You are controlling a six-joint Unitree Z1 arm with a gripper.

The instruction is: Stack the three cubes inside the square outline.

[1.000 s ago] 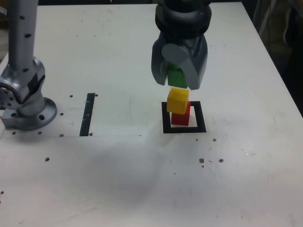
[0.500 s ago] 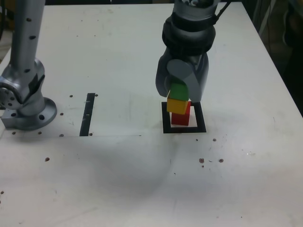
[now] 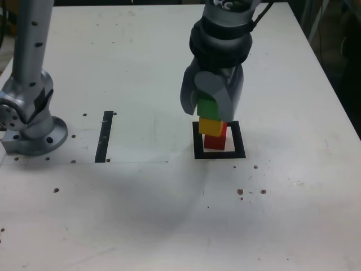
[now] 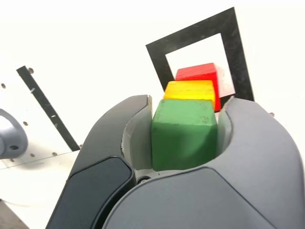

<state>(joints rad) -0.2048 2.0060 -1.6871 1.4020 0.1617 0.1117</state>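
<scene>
Green cube [image 4: 184, 133], green, apparently plain.

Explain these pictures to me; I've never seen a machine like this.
This is one robot arm ending in a two-fingered gripper. The exterior view comes from a camera off the arm; the wrist view looks past the fingers from the arm's wrist.

On the pale table are a black square outline and a straight black strip. The red cube is inside the outline, the yellow cube above it. The green cube is between the fingers; whether it's gripped, I can't tell.

The arm [image 3: 31, 53] rises at the exterior view's left, its pincer [image 3: 209, 108] pointing downward, jaws apart.
</scene>
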